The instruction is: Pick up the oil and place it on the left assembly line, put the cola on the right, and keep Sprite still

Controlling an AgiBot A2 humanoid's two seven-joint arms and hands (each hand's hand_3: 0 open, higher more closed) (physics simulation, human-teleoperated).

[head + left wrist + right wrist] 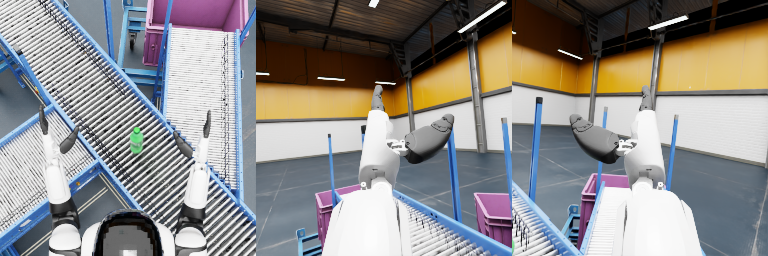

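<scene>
Left line point(25, 165) lies left of the Sprite, below the main belt's point(100, 85) near rail. My left hand point(54, 137) hovers left of the Sprite, over the seam where the left line meets the main belt. Its fingers are spread and pointing up, thumb out, nothing in it. The left wrist view agrees: bare hand, only the hall behind it.

Sprite point(136, 140) is a green bottle, upright on the main belt's rollers, between my two hands and touching neither. No oil or cola shows in any view.

My right hand point(197, 142) hovers right of the Sprite, near the main belt's far rail. It is also wide open and empty. Right line point(200, 75) runs right of and beyond the Sprite, with a pink bin point(195, 15) at its far end.

My read: the only bottle in reach is the one to leave alone, so this step is a hands-off wait. To do it well:
- Hold both hands high and apart, outside the Sprite's lane, with no reach across it.
- Both thumbs angle in toward the Sprite, so watch them first.
- A tall narrow bottle on rollers probably tips from a light brush.
- If oil turns up, take it with the left hand from the outer side. Take cola with the right.

I cannot tell whether the belt is running.
</scene>
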